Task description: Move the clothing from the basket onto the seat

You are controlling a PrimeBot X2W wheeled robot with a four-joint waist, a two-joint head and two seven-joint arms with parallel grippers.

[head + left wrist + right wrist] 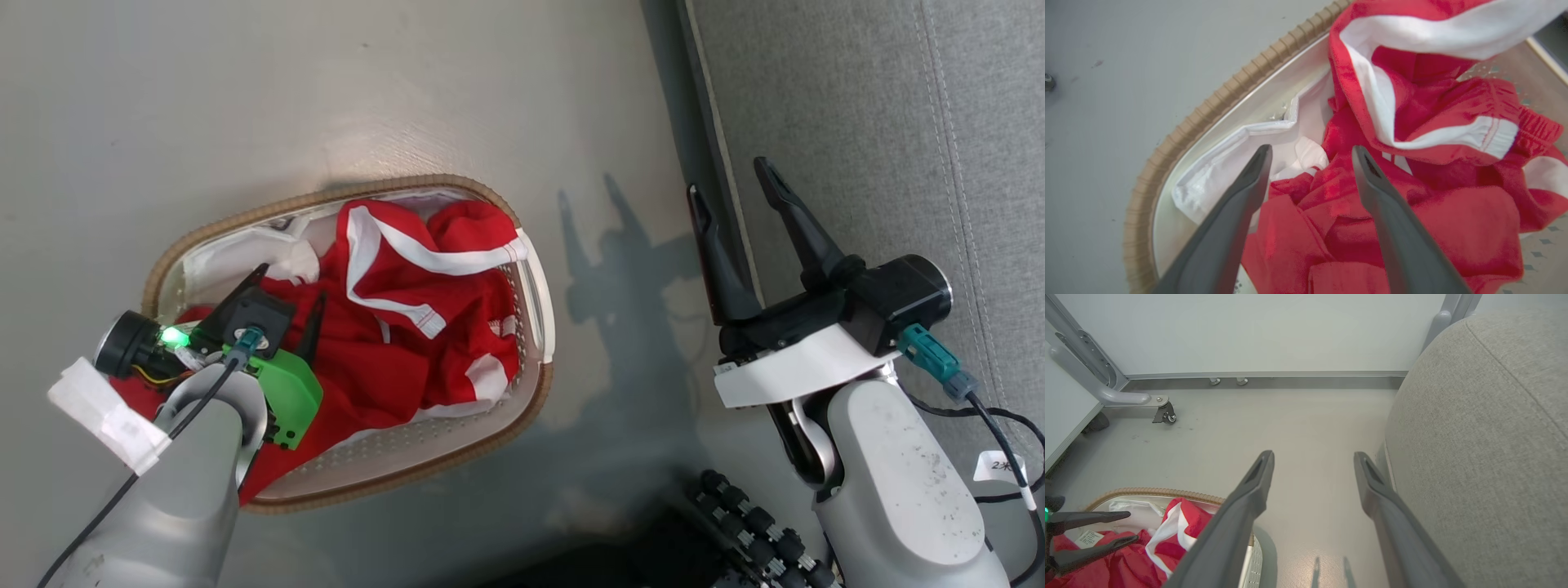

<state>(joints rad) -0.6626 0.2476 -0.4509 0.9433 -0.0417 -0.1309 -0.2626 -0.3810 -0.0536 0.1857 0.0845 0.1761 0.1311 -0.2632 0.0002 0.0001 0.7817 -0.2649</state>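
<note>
Head view: the basket [245, 216] stands on the floor [326, 82], apart from the seat [857, 122], whose edge borders the floor on the robot's right. The clothing [392, 359] lies heaped inside the basket, red with white trim bands, and some red cloth is draped over the rim at the end farther from the seat. The white liner sheet [237, 249] shows at the basket end farther from the seat. The left hand [290, 286] is down over the basket with its jaws spread wide and nothing between them. In the left wrist view its fingertips sit close over the red cloth beside the liner; contact cannot be told. The right hand [728, 178] hangs over the floor strip along the seat's edge, jaws wide apart and empty, one finger above the floor and the other above the seat's border.
</note>
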